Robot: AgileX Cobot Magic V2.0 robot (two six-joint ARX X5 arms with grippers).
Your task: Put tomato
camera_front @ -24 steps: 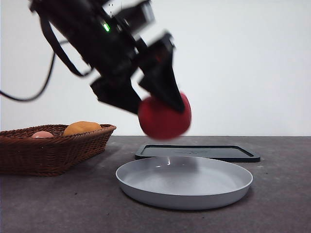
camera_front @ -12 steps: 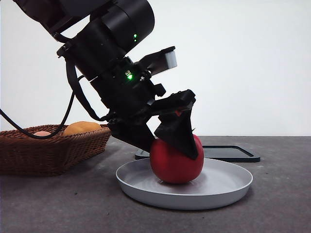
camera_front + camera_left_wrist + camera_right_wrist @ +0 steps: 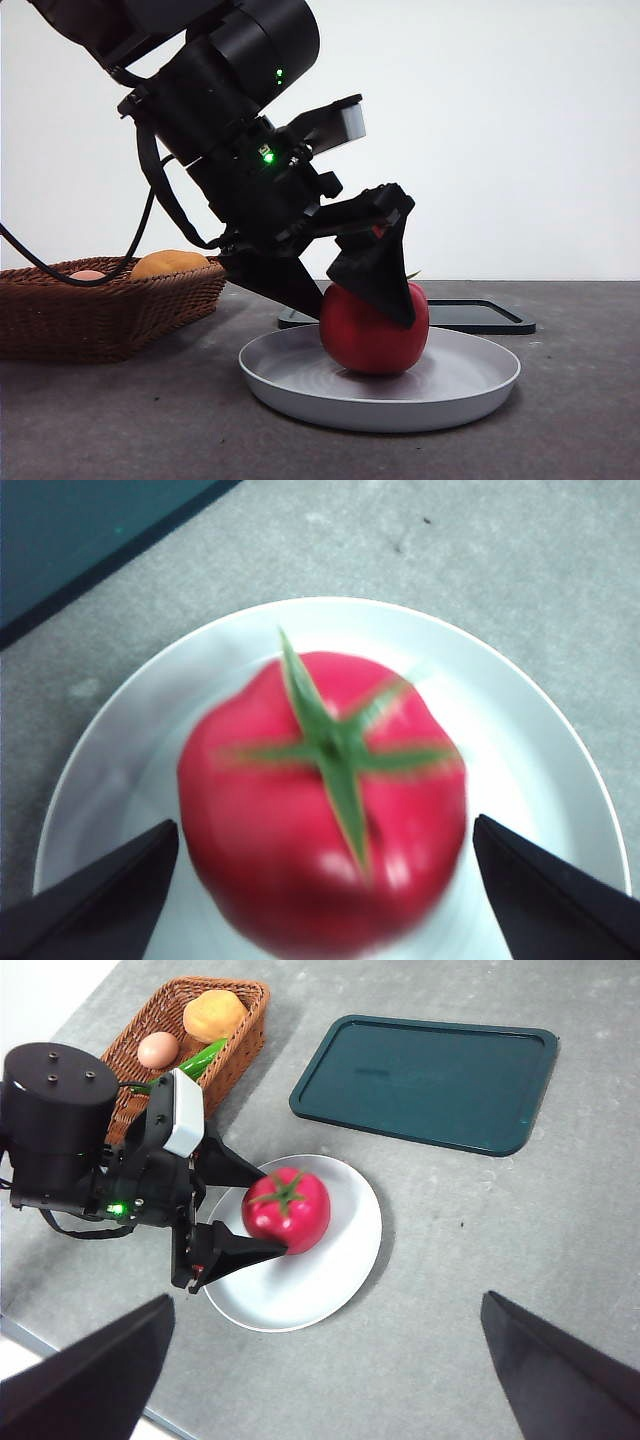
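The tomato point(image 3: 372, 335) is glossy red with a green stem and rests in the grey plate point(image 3: 470, 385). My left gripper point(image 3: 355, 300) reaches down over it from the left, its jaws spread on either side of the fruit and just clear of it. In the left wrist view the tomato point(image 3: 325, 800) fills the space between my open jaws and is blurred, on the plate point(image 3: 520, 710). The right wrist view shows the tomato point(image 3: 287, 1210), the plate point(image 3: 350, 1250) and the left gripper point(image 3: 272, 1212) from high up. My right gripper point(image 3: 327, 1300) is open and empty, well above the table.
A wicker basket point(image 3: 100, 310) stands at the left with an orange fruit point(image 3: 168, 263) and a pale pink fruit point(image 3: 87, 276); the right wrist view also shows a green vegetable point(image 3: 190, 1060) in it. A dark tray point(image 3: 460, 315) lies flat behind the plate.
The left gripper brought the tomato down from the air onto the plate. Since half a second ago its jaws have spread and the tomato has shifted slightly right.
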